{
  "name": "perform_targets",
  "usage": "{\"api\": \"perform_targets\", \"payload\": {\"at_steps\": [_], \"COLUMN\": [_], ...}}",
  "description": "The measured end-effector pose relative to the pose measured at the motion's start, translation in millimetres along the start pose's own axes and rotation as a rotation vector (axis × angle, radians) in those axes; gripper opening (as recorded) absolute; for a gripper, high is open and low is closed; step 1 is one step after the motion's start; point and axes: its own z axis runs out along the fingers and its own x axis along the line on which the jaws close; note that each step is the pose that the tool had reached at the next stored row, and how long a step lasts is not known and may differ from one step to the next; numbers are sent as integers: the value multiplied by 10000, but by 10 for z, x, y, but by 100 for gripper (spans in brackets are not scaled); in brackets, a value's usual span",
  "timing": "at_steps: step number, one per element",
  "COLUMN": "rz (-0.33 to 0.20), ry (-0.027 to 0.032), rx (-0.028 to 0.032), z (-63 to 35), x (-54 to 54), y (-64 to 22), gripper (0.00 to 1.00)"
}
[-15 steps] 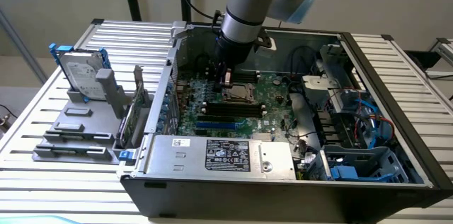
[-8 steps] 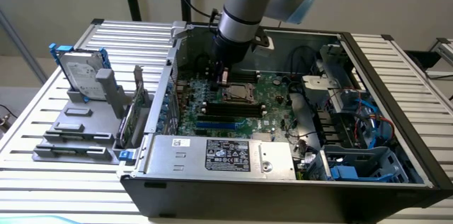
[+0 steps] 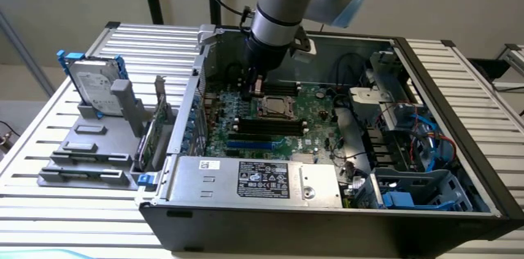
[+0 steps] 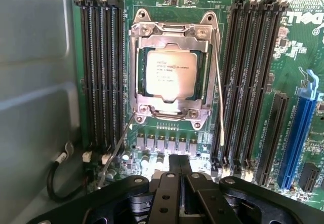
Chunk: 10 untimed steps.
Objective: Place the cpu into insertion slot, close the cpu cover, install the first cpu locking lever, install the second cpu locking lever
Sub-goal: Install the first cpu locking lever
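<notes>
1. Around the middle of the green board (image 4: pixel 298 57), between the black memory slots (image 4: pixel 101 72), the cpu (image 4: pixel 169 74) is seated in the insertion slot (image 4: pixel 172 116), with the cpu cover (image 4: pixel 135 72) laid flat around it.
2. Just beside the slot's edge the gripper (image 4: pixel 178 159) is parked, fingers pinched together, nothing held.
3. One thin lever (image 4: pixel 117 150) is angled off the slot's corner.

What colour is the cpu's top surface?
The cpu is pale silver-beige, clearest in the wrist view.

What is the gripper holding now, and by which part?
Nothing. The gripper is shut and empty; the cpu lies under the closed cpu cover.
</notes>
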Motion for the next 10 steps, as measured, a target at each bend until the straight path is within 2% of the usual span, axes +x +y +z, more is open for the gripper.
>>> {"api": "perform_targets", "payload": {"at_steps": [3, 10], "rz": [137, 1000], "ry": [144, 348], "rx": [-22, -142], "z": [-30, -61], "x": [2, 6], "y": [-7, -13], "gripper": [11, 11]}}
